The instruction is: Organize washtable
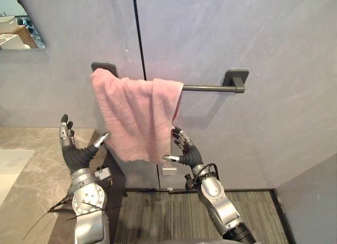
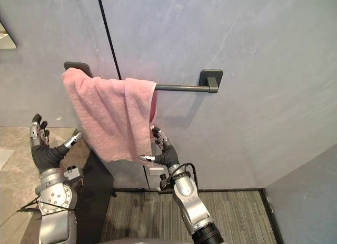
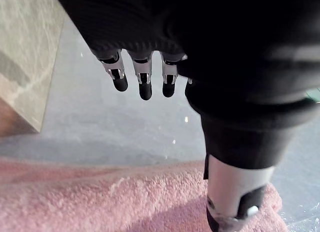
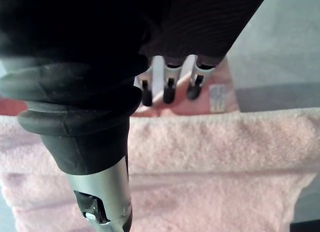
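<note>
A pink terry towel (image 1: 137,115) hung draped over the left end of a dark grey metal wall bar (image 1: 208,88). Its cloth was bunched toward the bar's left mount and the bar's right stretch was bare, set against a grey stone-look wall (image 1: 263,44). The left robot hand (image 1: 76,153) stood raised just beside the towel's left edge. Its fingers were straight and apart and it held nothing, with the thumb reaching toward the cloth; whether the thumb tip touched the towel could not be told. The right robot hand (image 1: 188,155) was lifted at the towel's lower right corner, fingers spread and relaxed, clasping nothing, with its thumb tip at the bottom hem. In the right wrist view its straight fingers (image 4: 169,92) pointed at the pink cloth, near a small white tag (image 4: 218,98) on the towel. A beige marbled counter (image 1: 31,170) lay under the left arm, and a grey ribbed floor mat (image 1: 174,212) ran along the foot of the wall.
</note>
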### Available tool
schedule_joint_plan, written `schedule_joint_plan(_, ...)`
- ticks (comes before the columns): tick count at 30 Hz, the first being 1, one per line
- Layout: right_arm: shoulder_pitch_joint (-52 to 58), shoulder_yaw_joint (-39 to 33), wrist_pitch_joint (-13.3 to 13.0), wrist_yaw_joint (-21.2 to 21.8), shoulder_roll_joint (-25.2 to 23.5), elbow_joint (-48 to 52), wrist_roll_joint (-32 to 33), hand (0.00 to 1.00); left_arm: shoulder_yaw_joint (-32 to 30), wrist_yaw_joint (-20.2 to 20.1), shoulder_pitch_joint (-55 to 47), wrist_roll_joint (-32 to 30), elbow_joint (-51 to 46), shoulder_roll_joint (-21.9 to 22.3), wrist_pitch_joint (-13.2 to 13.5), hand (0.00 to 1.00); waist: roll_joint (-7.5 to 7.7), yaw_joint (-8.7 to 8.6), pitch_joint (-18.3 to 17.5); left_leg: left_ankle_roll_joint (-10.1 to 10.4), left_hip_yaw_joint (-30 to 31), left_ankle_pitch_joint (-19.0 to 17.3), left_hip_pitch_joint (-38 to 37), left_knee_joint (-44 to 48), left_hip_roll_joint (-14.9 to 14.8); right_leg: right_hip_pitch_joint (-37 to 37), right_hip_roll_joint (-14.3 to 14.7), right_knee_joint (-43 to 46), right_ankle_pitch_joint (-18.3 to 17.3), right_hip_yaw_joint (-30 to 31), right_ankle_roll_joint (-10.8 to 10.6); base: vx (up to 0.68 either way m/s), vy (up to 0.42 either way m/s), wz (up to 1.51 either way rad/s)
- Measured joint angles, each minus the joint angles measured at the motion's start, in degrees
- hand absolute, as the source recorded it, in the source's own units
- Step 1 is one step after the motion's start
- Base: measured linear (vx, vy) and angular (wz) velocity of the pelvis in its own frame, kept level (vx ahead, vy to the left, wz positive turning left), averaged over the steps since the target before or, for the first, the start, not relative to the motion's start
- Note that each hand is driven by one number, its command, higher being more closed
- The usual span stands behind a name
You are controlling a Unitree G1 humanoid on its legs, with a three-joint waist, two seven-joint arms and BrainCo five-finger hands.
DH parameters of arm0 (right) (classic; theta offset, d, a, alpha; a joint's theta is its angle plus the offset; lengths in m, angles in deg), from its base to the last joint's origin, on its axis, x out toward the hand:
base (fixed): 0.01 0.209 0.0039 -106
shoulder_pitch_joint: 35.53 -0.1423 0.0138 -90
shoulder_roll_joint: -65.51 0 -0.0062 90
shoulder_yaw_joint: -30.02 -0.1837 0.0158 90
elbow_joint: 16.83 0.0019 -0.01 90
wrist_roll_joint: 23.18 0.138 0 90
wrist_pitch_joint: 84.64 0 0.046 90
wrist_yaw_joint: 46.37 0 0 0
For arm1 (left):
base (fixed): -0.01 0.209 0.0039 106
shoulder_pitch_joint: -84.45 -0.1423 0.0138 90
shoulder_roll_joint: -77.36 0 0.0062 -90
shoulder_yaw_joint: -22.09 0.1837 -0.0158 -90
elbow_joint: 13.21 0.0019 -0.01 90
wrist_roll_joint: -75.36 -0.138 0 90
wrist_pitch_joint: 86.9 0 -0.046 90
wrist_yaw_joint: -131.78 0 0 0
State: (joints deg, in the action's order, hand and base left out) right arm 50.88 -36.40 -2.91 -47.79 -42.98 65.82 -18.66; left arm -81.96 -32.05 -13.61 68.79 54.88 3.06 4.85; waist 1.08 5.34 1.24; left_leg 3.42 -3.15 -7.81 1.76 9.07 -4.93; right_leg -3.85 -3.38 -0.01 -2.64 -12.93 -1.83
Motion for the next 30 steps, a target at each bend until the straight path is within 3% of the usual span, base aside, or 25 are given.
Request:
schedule_joint_plan(6,-5.64,4.99,0.03,0.11,0.18,3.61,3.14,0.00,1.20,0.11,8.22,1.97,4.07,-0.39,-0.52,0.00,-1.59,-0.12,2.49,-0.09,0.35,1.68,0.72,-1.12,0.05,1.60,-0.47,1.24,0.20,-0.52,0.01,-0.05,0.001,0.04)
schedule_joint_plan(7,-7.66,6.10,0.01,0.08,-0.14,4.10,3.98,0.00,1.18,0.28,10.03,1.98,4.66,-0.82,-0.73,1.00,-1.79,-0.16,3.28,-0.05,0.42,2.22,1.69,-1.14,0.04,2.88,-0.57,2.07,0.20,-0.53,0.02,-0.10,0.003,0.02)
schedule_joint_plan(15,-16.53,6.73,-0.01,-2.00,-2.88,4.25,5.82,0.00,1.14,0.44,15.31,3.88,4.79,-2.61,-1.40,1.00,-1.77,0.12,9.64,0.06,0.48,4.31,6.99,-0.76,-0.07,10.08,-1.04,6.60,0.17,-0.42,0.37,-0.09,0.000,0.00)
schedule_joint_plan(27,-19.10,7.27,-0.22,-3.96,-4.00,6.71,8.96,0.00,0.85,1.73,19.83,6.05,4.10,-2.81,-1.17,1.00,-1.92,0.10,11.38,0.20,-0.43,4.34,9.79,0.40,-0.08,14.26,-1.91,10.86,-1.55,-0.41,0.57,-0.01,-0.001,0.00)
schedule_joint_plan(28,-19.13,7.66,-0.23,-4.01,-4.00,6.70,8.95,1.00,0.78,1.78,19.83,6.05,3.75,-2.80,-1.14,1.00,-1.93,0.11,11.52,0.22,-0.47,4.32,9.82,0.53,-0.08,14.25,-1.95,10.97,-1.64,-0.46,0.56,0.00,0.000,0.00)
schedule_joint_plan(30,-19.45,8.59,-0.23,-4.14,-4.11,6.71,8.93,1.00,0.46,2.06,19.88,6.08,2.84,-2.80,-0.73,1.00,-1.93,0.10,12.31,0.24,-0.62,4.30,9.86,0.90,-0.10,14.26,-2.02,11.32,-1.86,-0.47,0.58,0.00,0.000,0.00)
